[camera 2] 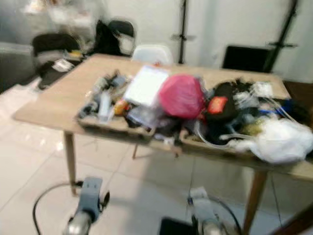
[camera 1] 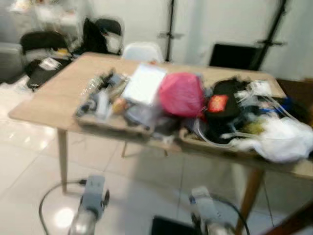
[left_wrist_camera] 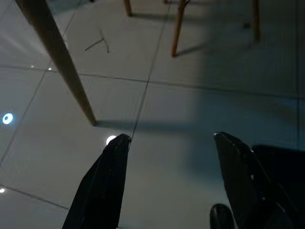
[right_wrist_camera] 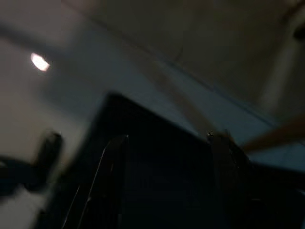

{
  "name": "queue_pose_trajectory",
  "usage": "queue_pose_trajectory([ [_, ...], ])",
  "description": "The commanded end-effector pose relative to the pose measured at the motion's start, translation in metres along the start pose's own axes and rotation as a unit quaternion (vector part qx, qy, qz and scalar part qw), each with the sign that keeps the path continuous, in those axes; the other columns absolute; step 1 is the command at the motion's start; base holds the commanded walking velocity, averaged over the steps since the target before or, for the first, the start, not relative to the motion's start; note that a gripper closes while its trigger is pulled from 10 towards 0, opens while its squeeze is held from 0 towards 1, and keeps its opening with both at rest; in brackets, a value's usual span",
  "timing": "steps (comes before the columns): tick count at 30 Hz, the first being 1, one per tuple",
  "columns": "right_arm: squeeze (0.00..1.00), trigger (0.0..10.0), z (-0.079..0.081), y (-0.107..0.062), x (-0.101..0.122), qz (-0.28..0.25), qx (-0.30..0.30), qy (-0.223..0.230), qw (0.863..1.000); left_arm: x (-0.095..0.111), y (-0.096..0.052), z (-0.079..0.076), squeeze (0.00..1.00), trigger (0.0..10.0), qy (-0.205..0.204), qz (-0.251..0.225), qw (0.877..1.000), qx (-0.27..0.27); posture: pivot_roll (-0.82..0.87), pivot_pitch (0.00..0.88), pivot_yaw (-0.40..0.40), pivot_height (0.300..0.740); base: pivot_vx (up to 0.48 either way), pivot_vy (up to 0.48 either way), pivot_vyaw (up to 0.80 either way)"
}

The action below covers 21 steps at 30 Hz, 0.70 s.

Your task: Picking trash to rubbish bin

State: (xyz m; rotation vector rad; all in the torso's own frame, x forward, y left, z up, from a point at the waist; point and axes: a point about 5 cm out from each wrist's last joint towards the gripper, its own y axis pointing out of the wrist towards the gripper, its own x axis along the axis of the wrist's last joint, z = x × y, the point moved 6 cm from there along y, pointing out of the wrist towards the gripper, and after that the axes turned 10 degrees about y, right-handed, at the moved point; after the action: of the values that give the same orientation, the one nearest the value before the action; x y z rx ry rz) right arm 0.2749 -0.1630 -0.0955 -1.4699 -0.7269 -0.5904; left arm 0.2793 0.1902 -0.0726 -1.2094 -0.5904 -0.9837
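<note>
With both arms low at the frame's bottom, left gripper (left_wrist_camera: pixel 167 143) and right gripper (right_wrist_camera: pixel 167 143) jaws apart and empty, the cluttered table (camera 1: pixel 49 100) should be approached squarely before trash is selected.

Bright, even room light in both eye views; strong motion blur throughout. Glare spot on floor tiles (camera 1: pixel 63 215) near left. Wrist views dim, bluish; table leg (left_wrist_camera: pixel 59 59) shadow on floor. Right wrist view heavily blurred.
</note>
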Motion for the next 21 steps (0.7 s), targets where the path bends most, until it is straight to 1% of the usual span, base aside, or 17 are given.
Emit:
queue_pose_trajectory([
  [1,0.00,10.0,-0.0060,-0.0040,-0.0175,0.025,-0.011,0.011,1.000,-0.0004,0.0000,-0.0048,0.00,10.0,-0.003,0.003,1.000,-0.006,0.01,0.041,-0.008,0.740,0.000,0.000,0.00],
  [7,0.00,10.0,-0.0070,-0.0039,-0.0172,0.025,-0.014,0.012,1.000,0.0023,0.0019,-0.0030,0.00,10.0,-0.003,0.002,1.000,-0.006,0.01,0.041,-0.006,0.740,0.000,0.000,0.00],
  [12,0.00,10.0,-0.0070,-0.0039,-0.0167,0.023,-0.015,0.014,1.000,0.0053,0.0028,-0.0058,0.00,10.0,0.009,-0.003,1.000,-0.019,0.01,0.042,-0.005,0.740,0.000,0.000,0.00],
  [16,0.00,10.0,-0.0068,-0.0043,-0.0176,0.023,-0.015,0.015,1.000,0.0042,0.0025,-0.0070,0.00,10.0,0.008,-0.001,1.000,-0.021,0.01,0.039,-0.003,0.740,0.000,0.000,0.00],
  [21,0.00,10.0,-0.0065,-0.0046,-0.0186,0.024,-0.014,0.016,0.999,0.0034,0.0024,-0.0077,0.00,10.0,0.006,0.001,1.000,-0.022,0.01,0.033,-0.003,0.740,0.000,0.372,0.00],
])
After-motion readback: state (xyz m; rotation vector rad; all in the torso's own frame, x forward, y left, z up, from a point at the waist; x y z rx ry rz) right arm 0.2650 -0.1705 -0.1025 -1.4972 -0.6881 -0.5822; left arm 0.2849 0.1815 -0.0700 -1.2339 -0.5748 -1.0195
